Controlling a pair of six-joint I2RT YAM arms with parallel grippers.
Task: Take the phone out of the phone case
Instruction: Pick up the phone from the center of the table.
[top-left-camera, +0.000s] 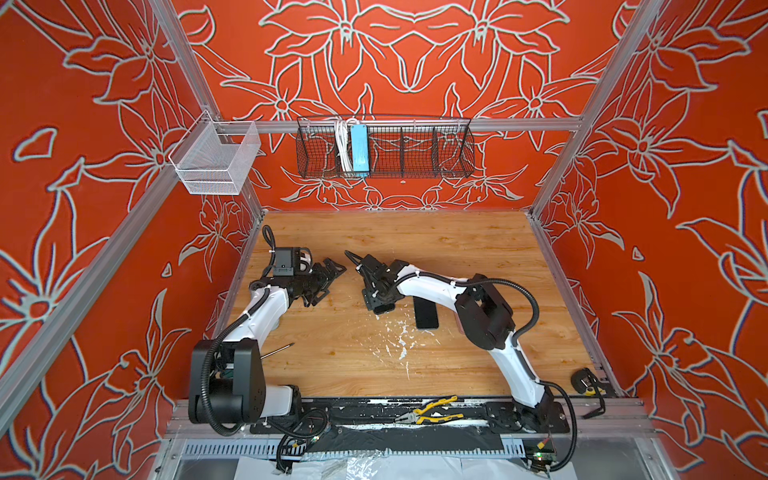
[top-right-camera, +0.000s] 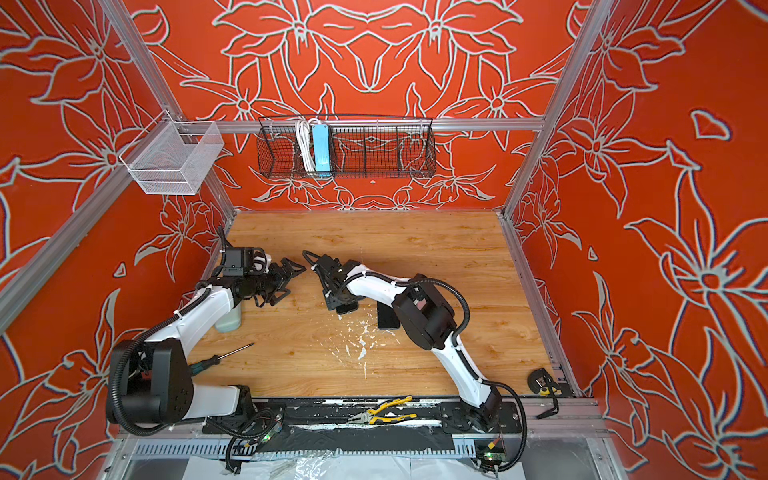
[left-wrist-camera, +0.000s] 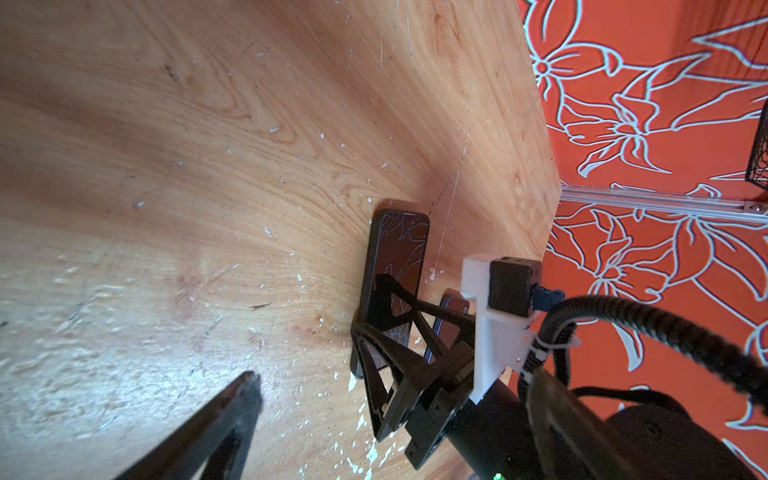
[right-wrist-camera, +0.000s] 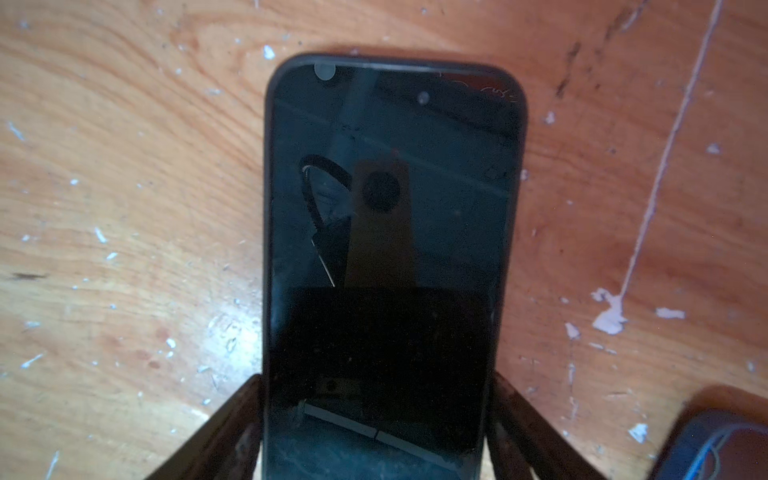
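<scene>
1. Phone screen-up on the wooden bench (right-wrist-camera: 124, 166): the phone (right-wrist-camera: 382, 232) lies flat, its dark glass rimmed in black with no pink around it. Judged from that, the phone looks to be still in its black case.
2. Pink sliver in a top view, likely another item, shows beside the right arm's elbow. It is apart from the phone and mostly hidden by the arm, so its state cannot be read.
3. Between the phone and that sliver, a second dark slab (top-left-camera: 426, 312) rests flat on the bench, touched by nothing.
4. Spread wide, the right fingers (right-wrist-camera: 232, 428) stand astride one end of the phone, one at each long edge, right against it or just beside it. Whether they press the phone or merely flank it cannot be told.
5. Fully apart, the left fingers (left-wrist-camera: 237, 411) hold nothing and hover over bare bench, apart from the phone.
6. What seems left is gripping the phone and taking it out of its case.
</scene>
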